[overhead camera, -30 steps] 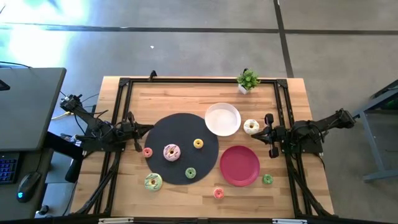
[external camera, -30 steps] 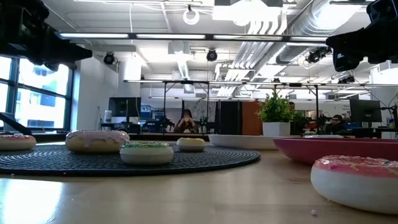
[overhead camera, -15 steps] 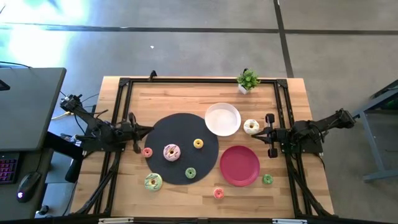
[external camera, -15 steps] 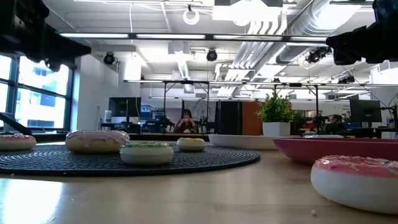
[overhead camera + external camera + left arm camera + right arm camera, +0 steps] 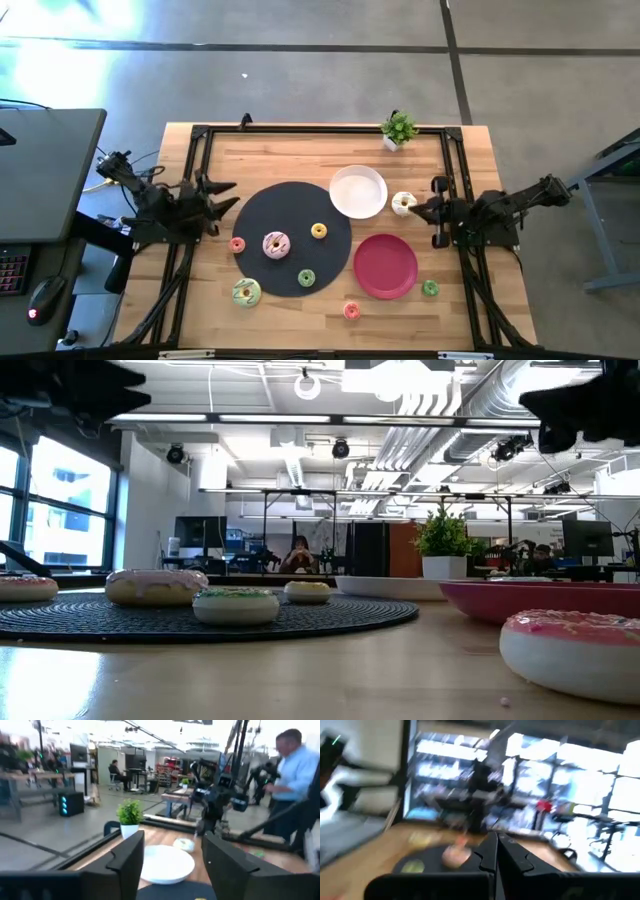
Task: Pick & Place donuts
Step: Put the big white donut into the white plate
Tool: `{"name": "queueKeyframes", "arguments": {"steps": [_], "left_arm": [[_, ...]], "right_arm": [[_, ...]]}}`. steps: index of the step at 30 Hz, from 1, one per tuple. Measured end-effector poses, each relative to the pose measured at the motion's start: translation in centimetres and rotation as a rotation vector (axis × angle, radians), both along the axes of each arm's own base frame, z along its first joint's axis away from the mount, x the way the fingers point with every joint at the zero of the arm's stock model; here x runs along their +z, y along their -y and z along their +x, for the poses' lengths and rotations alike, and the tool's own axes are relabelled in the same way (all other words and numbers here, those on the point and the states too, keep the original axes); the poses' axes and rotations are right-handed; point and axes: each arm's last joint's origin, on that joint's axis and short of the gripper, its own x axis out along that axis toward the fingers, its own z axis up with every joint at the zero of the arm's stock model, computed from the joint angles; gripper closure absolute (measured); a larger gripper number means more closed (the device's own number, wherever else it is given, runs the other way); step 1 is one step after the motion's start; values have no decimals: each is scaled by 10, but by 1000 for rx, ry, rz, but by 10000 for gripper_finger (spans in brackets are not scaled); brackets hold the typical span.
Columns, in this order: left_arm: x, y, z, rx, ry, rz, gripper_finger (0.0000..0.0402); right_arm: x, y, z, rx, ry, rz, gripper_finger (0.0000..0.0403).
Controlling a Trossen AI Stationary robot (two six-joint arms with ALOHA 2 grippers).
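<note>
Since nothing's been grabbed yet, here's how it all sits:

Left tool [image 5: 222, 198]: fingers spread wide apart, holding nothing, parked at the left edge of the black round mat [image 5: 262, 206] in the high view.
Right tool [image 5: 422, 208]: fingers pressed together, empty, mid-right of the frame, tips well above the table, beside the white donut [image 5: 404, 204] in the high view.
White donut: on bare counter [image 5: 290, 155], between the white plate [image 5: 358, 191] and the right tool in the high view. I'd guess that's the first target, being nearest.
Mat donuts: pink-sprinkled donut [image 5: 275, 244] in the middle, tiny yellow donut [image 5: 319, 231] to its right, small green donut [image 5: 306, 277] lower down, all right of the left tool and apart from it.
Strays: pink-red donut [image 5: 236, 244] on the mat's left rim, pale green donut [image 5: 246, 292] just below the mat.
Red plate [image 5: 385, 265]: empty, probably a drop spot.
Snag: right tool needs to open first.
</note>
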Motion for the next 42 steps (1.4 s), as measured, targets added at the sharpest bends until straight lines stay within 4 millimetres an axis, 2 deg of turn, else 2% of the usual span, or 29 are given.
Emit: {"name": "queueKeyframes", "arguments": {"steps": [3,11,18,25,27,30,33,37,39,42], "left_arm": [[13,-2,-3,-18,-50,-29,203],[45,-5,-5,24,-139,-16,230],[47,-1,0,58,-204,37,234],[47,-3,0,155,-203,37,234],[47,-3,0,151,-202,33,234],[47,-2,0,138,-200,29,234],[47,-2,0,136,-199,28,234],[50,-4,-1,178,-189,20,234],[52,-5,-2,186,-183,14,234],[53,-5,-2,186,-179,11,234]], "right_arm": [[9,3,-3,-83,82,25,393],[12,7,-2,-254,41,-3,320],[1,5,6,-270,-78,-19,261],[-31,5,12,-335,-339,174,220],[-33,5,13,-340,-360,240,213],[-36,3,15,-310,-433,238,204],[-28,4,17,-329,-467,261,196],[3,9,23,-334,-477,329,191],[15,11,23,-324,-566,329,191],[17,16,24,-389,-736,421,191]]}}
